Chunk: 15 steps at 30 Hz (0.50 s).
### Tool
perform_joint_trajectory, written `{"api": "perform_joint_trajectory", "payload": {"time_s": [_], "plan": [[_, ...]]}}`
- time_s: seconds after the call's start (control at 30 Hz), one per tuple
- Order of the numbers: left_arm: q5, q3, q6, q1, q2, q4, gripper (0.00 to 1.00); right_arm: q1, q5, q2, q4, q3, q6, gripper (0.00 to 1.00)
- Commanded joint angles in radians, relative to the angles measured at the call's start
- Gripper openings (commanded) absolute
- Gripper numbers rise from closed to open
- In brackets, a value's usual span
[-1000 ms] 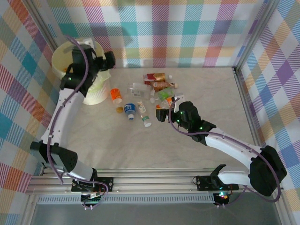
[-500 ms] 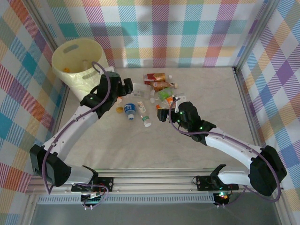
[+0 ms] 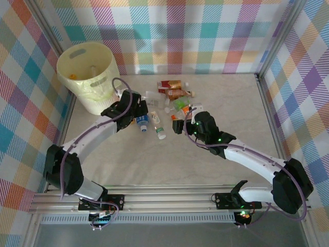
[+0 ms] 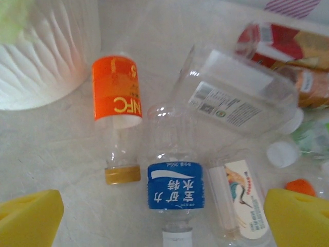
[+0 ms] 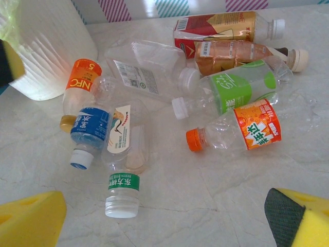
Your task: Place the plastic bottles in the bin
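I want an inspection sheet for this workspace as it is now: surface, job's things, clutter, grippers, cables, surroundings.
Surface: pale marbled table, bare near the arms.
Job's things: bottles lie clustered mid-table, among them an orange-label bottle and a blue-label bottle; bin upright at the far left, a few items inside.
Clutter: nothing seen.
Grippers: left gripper open, over the blue-label bottle; right gripper open, near the cluster, holding nothing.
Cables: purple cable loops along each arm.
Surroundings: plaid walls; metal rail at the near edge.
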State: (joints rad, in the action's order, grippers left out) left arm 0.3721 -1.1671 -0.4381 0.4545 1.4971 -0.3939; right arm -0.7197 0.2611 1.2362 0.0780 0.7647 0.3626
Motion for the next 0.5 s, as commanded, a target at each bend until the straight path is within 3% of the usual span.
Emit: {"api": "perform_joint_trajectory", "payload": {"time_s": [0.0,0.47], "plan": [[-0.005,0.011,-0.056,-0.041,0.044,0.022,1.00,0.001,0.006,0.011,-0.015,0.042,0.000,1.00],[-0.068,-0.028,-0.063,-0.171,0.232,0.056,0.97,0.000,0.010,0.016,-0.041,0.052,-0.002,1.00]]}}
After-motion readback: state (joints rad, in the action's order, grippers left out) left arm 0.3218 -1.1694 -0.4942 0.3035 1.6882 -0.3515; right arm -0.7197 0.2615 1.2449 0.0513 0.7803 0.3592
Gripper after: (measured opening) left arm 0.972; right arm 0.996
